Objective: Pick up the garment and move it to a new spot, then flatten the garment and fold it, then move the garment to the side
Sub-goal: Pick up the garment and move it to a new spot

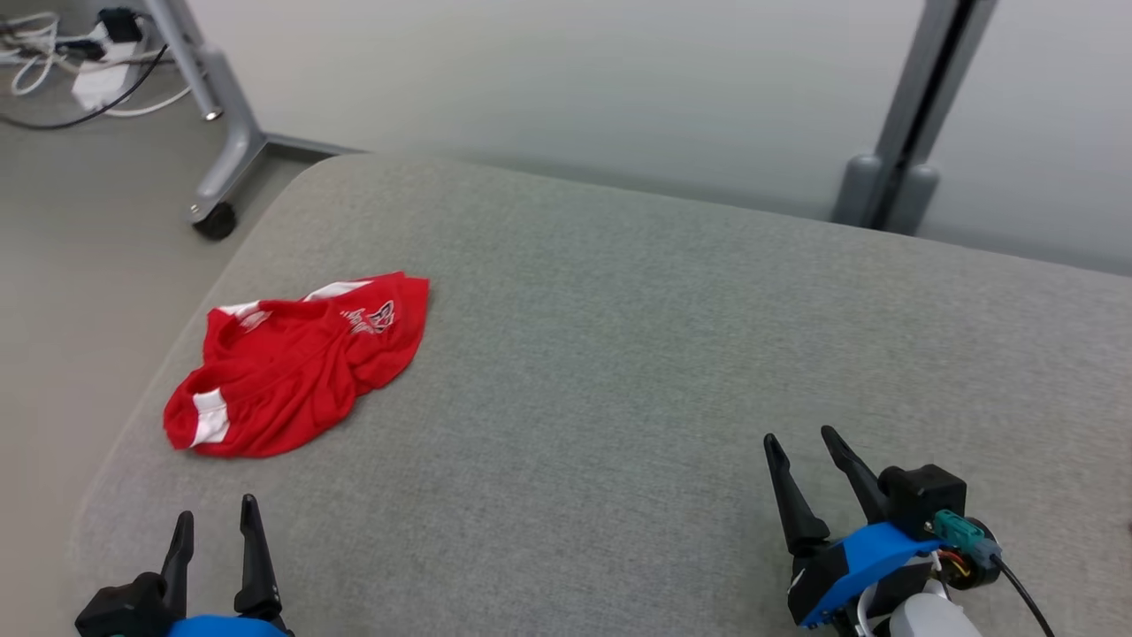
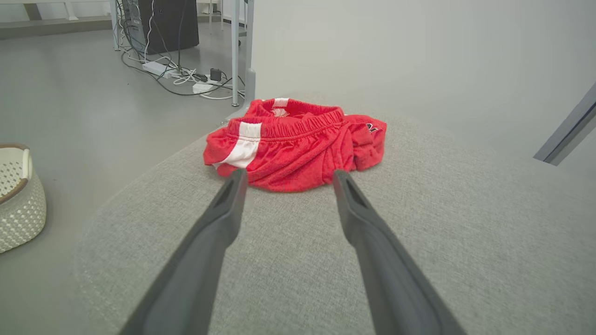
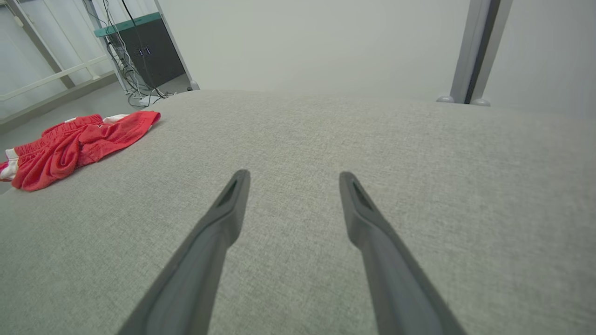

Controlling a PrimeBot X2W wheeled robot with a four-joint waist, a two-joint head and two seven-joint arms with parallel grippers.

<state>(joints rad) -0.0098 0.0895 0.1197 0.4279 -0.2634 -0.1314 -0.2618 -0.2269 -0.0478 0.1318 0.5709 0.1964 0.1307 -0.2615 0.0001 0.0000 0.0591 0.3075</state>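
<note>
You are looking at a broad grey fabric-covered desk [image 1: 619, 336], and it is carrying the crumpled red garment [image 1: 292, 372] with white side stripes, which is lying near the desk's left edge. Your left tool [image 1: 217, 507] is pointing at the garment from the near side, close but not touching, its fingers standing apart and empty. Your right tool [image 1: 799, 434] is sitting well to the right, fingers likewise spread, gripping nothing.
</note>
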